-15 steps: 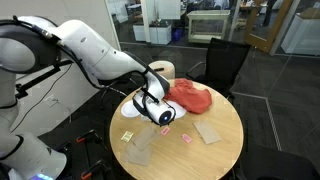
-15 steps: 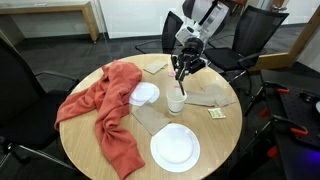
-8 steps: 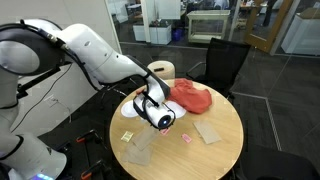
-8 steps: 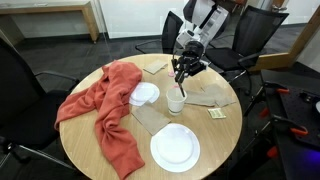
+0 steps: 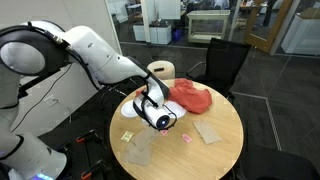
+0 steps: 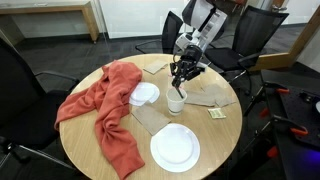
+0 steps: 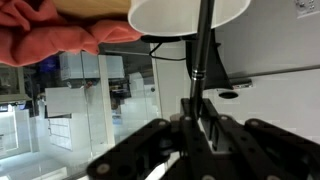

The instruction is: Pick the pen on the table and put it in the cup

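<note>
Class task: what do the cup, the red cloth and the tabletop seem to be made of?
Cup: smooth plain white, likely ceramic or plastic; the look leaves it open. Red cloth: soft fabric, since it lies in folds. Tabletop: pale wood look, matte, perhaps laminate.

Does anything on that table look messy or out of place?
Only the red cloth, sprawled crumpled across the table. Nothing looks spilled; the cup stands upright, the tool holding the pen over it.
</note>
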Motion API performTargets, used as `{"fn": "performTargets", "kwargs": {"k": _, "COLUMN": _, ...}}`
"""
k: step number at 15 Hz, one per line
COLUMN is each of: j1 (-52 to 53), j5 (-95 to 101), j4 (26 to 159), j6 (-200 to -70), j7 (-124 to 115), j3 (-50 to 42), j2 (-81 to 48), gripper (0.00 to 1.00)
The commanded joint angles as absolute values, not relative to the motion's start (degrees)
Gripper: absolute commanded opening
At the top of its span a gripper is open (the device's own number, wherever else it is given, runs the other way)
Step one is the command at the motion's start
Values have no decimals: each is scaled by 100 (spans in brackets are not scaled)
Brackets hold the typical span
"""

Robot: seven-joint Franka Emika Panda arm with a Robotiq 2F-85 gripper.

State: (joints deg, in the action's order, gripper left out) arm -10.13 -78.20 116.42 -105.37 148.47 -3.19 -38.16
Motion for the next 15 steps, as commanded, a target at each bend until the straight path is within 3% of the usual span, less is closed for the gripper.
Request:
{"fn": "performTargets", "kwargs": {"k": 1, "j1": -778, "j5": -8007, "j4": 11595, "j6": -10957, "j7": 14878, "j3": -397, "j2": -3839, "gripper": 4}}
{"fn": "performTargets", "kwargs": {"k": 8, "j1": -635, "j5": -8039, "j4": 11497, "j6": -11485, "j7": 14858, "j3": -356, "j2": -3967, "gripper": 4}}
{"fn": "performTargets", "kwargs": {"k": 9, "j1": -631, "j5": -8037, "j4": 11485, "j6": -11518, "j7": 14857, "j3": -349, "j2": -3983, "gripper": 39}}
{"fn": "performTargets", "kwargs": {"k": 11, "j1": -614, "j5": -8049, "j4": 11479, "j6": -11589, "j7": 14876, "j3": -339, "j2": -3983, "gripper": 47}}
{"fn": "performTargets", "kwargs": {"k": 15, "j1": -575, "j5": -8043, "j4": 11537, "j6": -11668, "j7": 14924, "j3": -331, "j2": -3860, "gripper": 77}}
